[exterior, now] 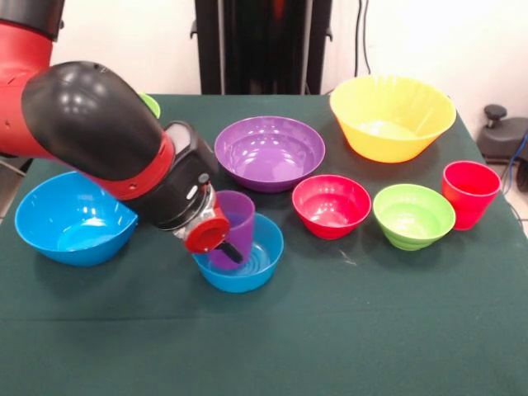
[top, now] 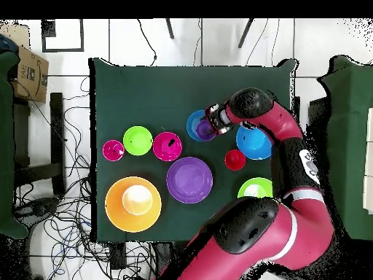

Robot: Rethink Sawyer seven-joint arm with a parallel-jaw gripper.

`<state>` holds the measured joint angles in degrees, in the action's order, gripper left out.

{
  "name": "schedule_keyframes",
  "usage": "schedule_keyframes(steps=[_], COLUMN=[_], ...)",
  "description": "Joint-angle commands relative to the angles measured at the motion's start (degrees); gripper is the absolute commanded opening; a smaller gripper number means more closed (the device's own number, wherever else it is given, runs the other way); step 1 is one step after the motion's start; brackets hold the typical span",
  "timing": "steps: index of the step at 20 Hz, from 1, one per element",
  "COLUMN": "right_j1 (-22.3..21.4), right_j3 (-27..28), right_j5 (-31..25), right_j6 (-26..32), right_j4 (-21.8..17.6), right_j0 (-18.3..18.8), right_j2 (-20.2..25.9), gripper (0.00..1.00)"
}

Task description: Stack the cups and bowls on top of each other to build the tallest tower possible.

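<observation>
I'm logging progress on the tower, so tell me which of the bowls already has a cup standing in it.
The small blue bowl at the gripper: the purple cup stands in it. The other bowls in view hold nothing.

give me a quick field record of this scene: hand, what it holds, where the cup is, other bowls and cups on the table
hand: hand over the small blue bowl; open or shut unclear
purple cup: purple cup upright inside the small blue bowl, at the hand
stack so far: only that cup in that bowl
large bowls: blue, purple, yellow, lime green
small bowls: red-pink, lime green
red cups: one beside the small lime bowl, another near the arm
table: green cloth
</observation>
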<state>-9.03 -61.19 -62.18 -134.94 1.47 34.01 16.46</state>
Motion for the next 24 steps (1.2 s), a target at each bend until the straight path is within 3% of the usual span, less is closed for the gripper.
schedule_keyframes(steps=[1, 17, 19, 24], right_j1=[1.48, 1.00, -0.31, -9.88], right_j3=[-2.95, -3.49, -5.25, -16.66], right_j5=[3.06, 0.87, 0.77, 0.55], right_j6=[7.36, 7.02, 6.04, -0.71], right_j4=[-5.75, -4.70, -4.32, -1.41], right_j0=[0.51, 0.10, -0.12, -1.88], right_j2=[-1.00, -0.93, -1.13, -2.51], gripper=[1.00, 1.00, 1.00, 1.00])
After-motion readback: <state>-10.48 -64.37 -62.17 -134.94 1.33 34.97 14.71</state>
